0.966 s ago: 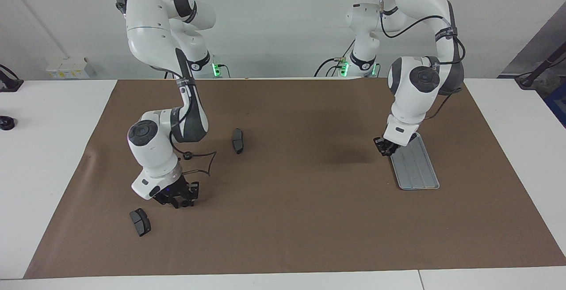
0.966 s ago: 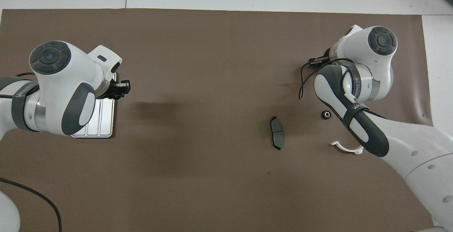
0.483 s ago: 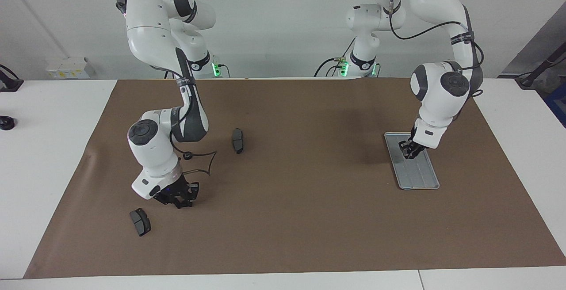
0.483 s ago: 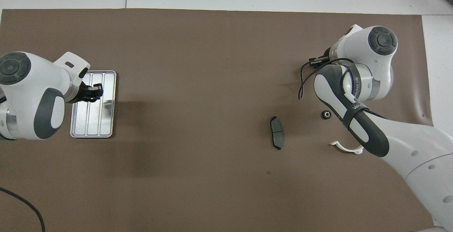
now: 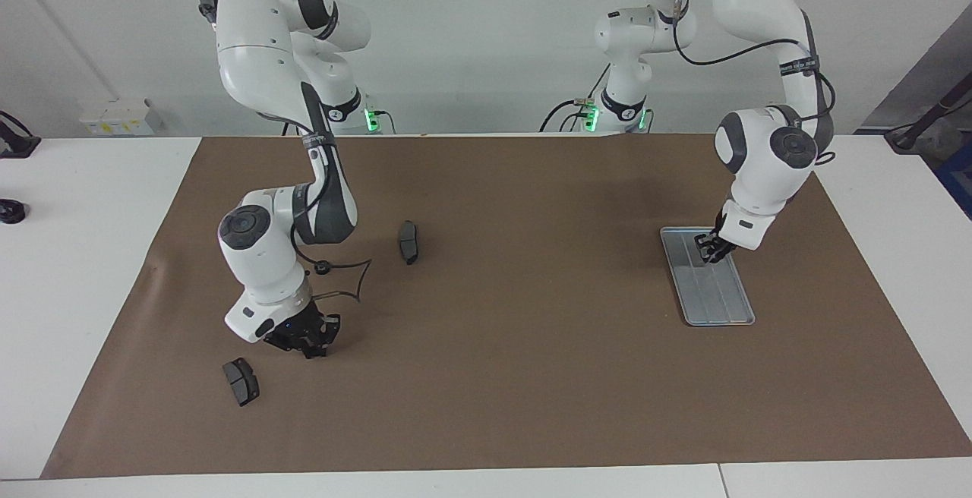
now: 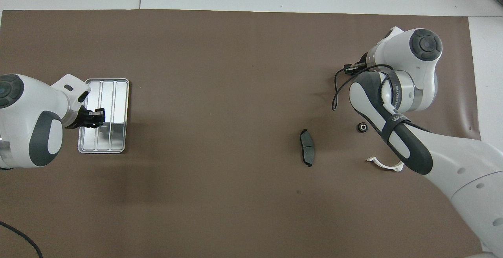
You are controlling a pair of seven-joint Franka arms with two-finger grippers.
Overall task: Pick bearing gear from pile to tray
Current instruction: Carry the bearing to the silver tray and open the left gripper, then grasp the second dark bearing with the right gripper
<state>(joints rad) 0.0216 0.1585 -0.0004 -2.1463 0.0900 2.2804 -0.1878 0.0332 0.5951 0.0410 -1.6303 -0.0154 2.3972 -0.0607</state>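
The silver ridged tray [image 5: 725, 302] lies on the brown mat at the left arm's end, and it also shows in the overhead view [image 6: 118, 93]. My left gripper [image 5: 711, 250] hangs low over the tray [image 6: 95, 117]; I see no gear in it. The pile is scattered at the right arm's end: a small black gear [image 5: 322, 267] [image 6: 362, 127], a brake pad [image 5: 408, 241] [image 6: 307, 147], a second brake pad [image 5: 241, 381] and a white half-ring bracket [image 6: 385, 164]. My right gripper [image 5: 307, 340] is low over the mat beside the second pad, apart from the gear.
The brown mat [image 5: 501, 376] covers most of the white table. The right arm's elbow and a black cable loop [image 5: 363, 274] stand over the pile area. The right wrist hides the second pad in the overhead view.
The left gripper moved from beside the tray's edge to over the tray, then along it toward the robots. The right arm stayed almost still.
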